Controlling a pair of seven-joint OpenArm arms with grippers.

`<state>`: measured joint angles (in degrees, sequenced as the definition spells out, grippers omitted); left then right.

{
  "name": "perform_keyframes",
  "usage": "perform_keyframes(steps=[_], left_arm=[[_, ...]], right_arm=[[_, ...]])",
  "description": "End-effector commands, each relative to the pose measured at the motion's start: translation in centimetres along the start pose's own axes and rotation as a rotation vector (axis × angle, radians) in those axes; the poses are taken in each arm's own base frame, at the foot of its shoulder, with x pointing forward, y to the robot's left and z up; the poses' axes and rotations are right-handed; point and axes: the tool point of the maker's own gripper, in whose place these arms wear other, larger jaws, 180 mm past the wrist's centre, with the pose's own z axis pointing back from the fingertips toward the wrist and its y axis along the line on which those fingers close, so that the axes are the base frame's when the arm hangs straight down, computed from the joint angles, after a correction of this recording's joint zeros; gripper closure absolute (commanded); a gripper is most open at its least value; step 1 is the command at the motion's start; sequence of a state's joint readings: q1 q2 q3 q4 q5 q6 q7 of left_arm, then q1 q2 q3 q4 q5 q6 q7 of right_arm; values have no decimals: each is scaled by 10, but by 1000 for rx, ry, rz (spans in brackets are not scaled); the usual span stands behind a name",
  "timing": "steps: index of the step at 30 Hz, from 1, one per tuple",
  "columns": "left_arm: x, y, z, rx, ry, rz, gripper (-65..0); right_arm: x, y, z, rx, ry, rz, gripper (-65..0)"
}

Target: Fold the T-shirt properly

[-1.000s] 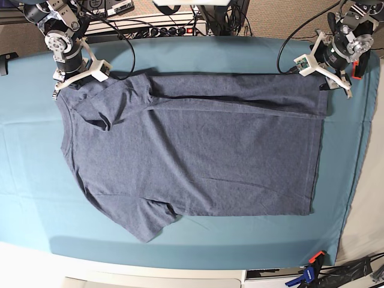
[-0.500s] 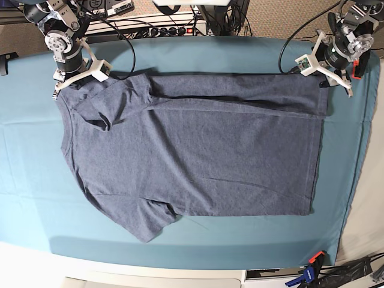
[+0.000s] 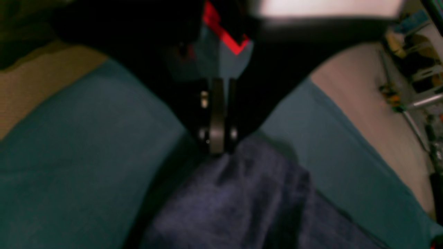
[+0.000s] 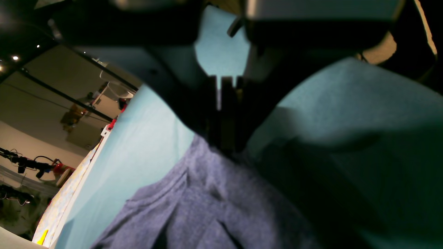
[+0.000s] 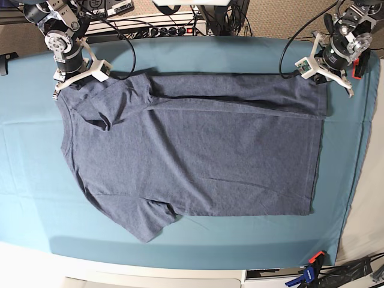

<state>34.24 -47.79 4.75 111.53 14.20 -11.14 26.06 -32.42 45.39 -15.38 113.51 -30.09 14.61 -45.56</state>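
base view: whole t-shirt (image 5: 192, 156) flat on worktop (image 5: 36, 180) | wrist views: left hand (image 3: 217, 147) clenched on shoulder edge, right hand (image 4: 225, 145) clenched on hem corner, both over cloth

T-shirt (image 5: 198, 156): heathered dark blue-grey, plain on the visible side. Table cloth (image 5: 180, 57): solid teal. Clamp (image 5: 307, 271): blue, orange-tipped.

A teal table cloth (image 5: 240, 240) spreads beneath both pincers. A power strip (image 5: 162, 28) lies between them; a clamp (image 5: 309, 271) sits well apart.
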Motion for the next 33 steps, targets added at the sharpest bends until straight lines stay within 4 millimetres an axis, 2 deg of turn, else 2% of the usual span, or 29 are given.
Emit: perform_keyframes(steps=[1, 7, 10, 18, 27, 33], left_arm=[[4, 11, 3, 28, -11, -8, 0], [8, 12, 9, 31, 4, -11, 0], [8, 9, 13, 20, 4, -19, 0], [1, -14, 25, -47, 35, -47, 0], [-5, -18, 26, -61, 66, -50, 0], [-15, -36, 32, -105, 95, -50, 0]], right_arm=[[-1, -11, 1, -35, -3, 9, 0], [-5, -7, 4, -33, 9, 15, 0], [-10, 4, 8, -16, 24, 39, 0], [-21, 23, 18, -10, 57, 73, 0], [-28, 39, 27, 17, 79, 100, 0], [-33, 48, 32, 32, 88, 118, 0]])
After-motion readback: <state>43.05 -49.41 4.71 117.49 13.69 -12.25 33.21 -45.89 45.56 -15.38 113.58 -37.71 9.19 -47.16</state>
